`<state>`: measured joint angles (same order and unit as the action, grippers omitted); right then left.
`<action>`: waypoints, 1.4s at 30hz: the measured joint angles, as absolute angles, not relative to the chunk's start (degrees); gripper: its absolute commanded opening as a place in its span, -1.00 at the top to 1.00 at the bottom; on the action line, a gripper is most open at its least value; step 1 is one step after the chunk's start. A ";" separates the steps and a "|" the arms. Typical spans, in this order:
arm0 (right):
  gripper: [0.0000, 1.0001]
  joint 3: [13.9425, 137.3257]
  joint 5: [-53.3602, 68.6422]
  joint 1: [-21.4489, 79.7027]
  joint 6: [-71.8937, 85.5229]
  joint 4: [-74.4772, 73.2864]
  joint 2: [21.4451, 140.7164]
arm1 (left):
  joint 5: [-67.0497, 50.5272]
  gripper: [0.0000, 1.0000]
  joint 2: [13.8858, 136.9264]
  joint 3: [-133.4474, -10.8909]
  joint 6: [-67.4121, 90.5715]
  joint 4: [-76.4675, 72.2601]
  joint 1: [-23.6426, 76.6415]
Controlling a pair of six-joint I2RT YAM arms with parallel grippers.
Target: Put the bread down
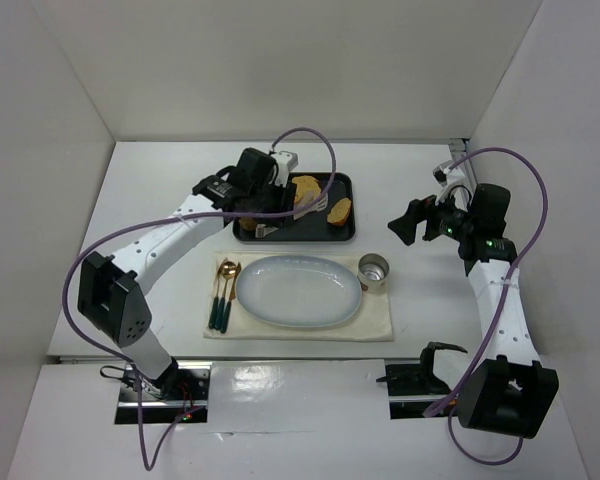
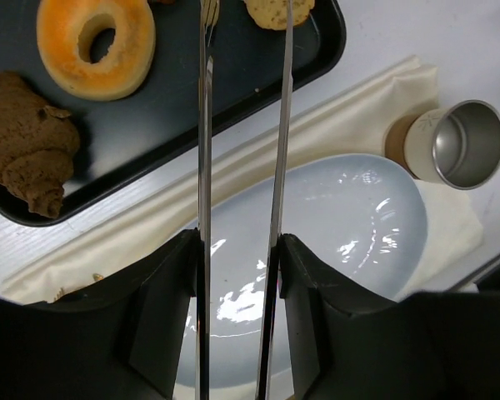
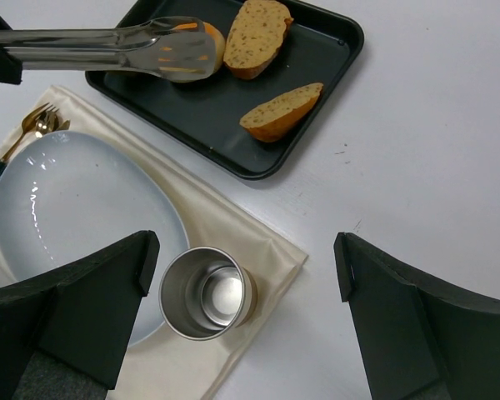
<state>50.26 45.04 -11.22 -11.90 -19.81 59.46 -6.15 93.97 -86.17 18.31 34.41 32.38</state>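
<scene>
The bread (image 2: 96,46), a golden-orange ring, lies on the dark tray (image 2: 183,100) at its left part. My left gripper (image 2: 237,242) is shut on metal tongs (image 2: 204,125). The tongs reach over the tray and their tips stand just right of the bread, slightly apart and empty. In the right wrist view the tongs (image 3: 108,50) partly cover the bread (image 3: 215,37). In the top view my left gripper (image 1: 270,195) hovers over the tray and hides the bread. My right gripper (image 1: 405,222) is open and empty, above the table right of the cup.
A dark brown lump (image 2: 29,142) and two toast slices (image 3: 254,33) (image 3: 283,112) share the tray. A pale blue oval plate (image 1: 300,290) sits on a cream cloth (image 1: 375,320), with a metal cup (image 1: 374,270) at its right and cutlery (image 1: 223,295) at its left.
</scene>
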 measured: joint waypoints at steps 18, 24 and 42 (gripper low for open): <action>-1.00 50.26 45.04 -11.22 -11.90 -19.84 59.46 | 8.45 -0.12 101.86 -90.89 12.12 37.52 32.29; -1.00 50.26 45.04 -11.22 -11.90 -19.84 59.46 | 8.69 -0.15 102.63 -90.89 10.83 37.63 30.98; -1.00 50.26 45.04 -11.22 -11.90 -19.84 59.48 | 5.13 -0.15 102.54 -90.85 10.41 39.18 30.83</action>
